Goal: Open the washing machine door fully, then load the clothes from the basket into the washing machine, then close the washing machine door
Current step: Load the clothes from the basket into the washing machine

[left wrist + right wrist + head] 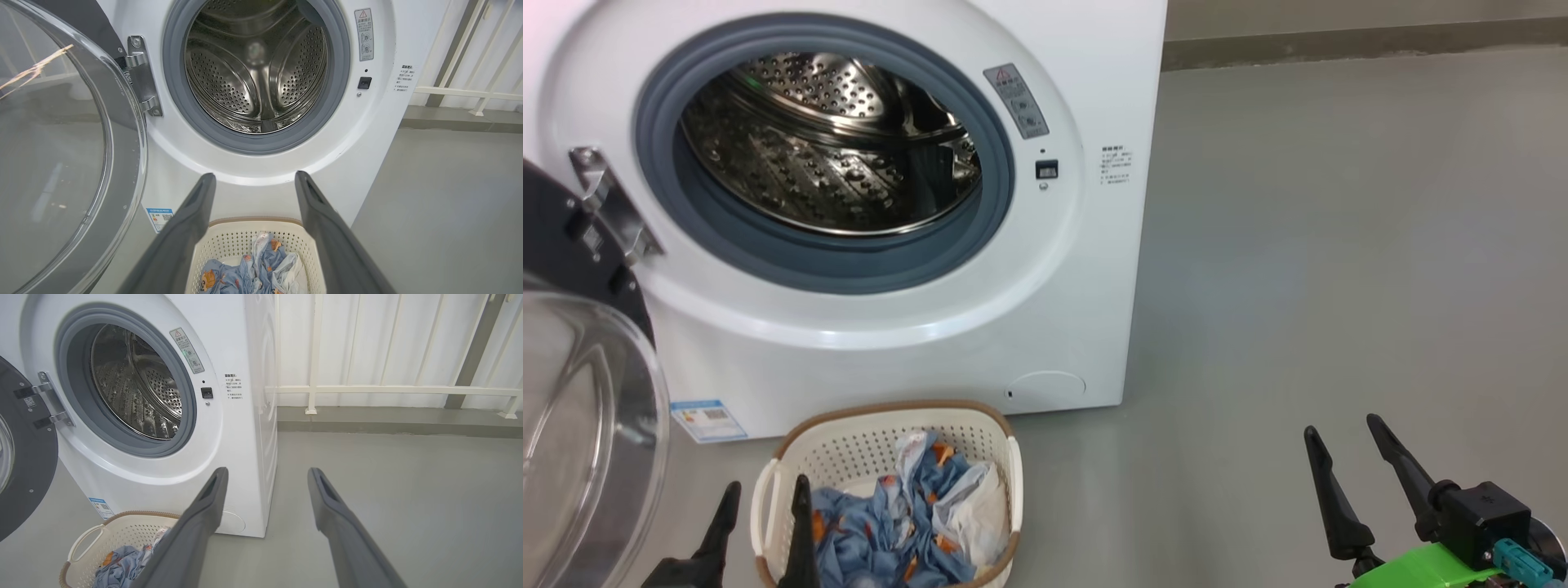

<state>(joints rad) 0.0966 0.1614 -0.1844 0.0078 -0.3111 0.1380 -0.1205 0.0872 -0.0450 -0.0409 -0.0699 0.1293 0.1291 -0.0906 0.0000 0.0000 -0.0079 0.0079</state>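
Status: the washing machine door [588, 408] stands swung wide on its hinge [609, 204] at the left of the washing machine [915, 359], so the step in hand is judged to be loading. The drum [825, 147] shows no cloth inside. The basket [866, 457] stands on the floor [1339, 245] just before the machine's front, below the opening, with the clothes [907, 523] heaped in it, blue print with white cloth among them. The left gripper [768, 482] hangs at the basket's left rim, fingers spread and holding nothing. The right gripper [1340, 423] is well apart over bare floor to the right, likewise spread and empty. Recommendation: bring the left gripper over the middle of the heap, descend between the basket walls and pinch a thick fold, not a loose edge. Lift until the cloth clears the rim, then carry it past the grey gasket [849, 269] deep into the drum before releasing. Hazards: the door's glass bowl lies just beside the left arm's path. The light basket may drag or tip if a finger catches its handle, and trailing cloth could lodge on the gasket lip. A white railing [388, 390] stands behind, clear of the work.
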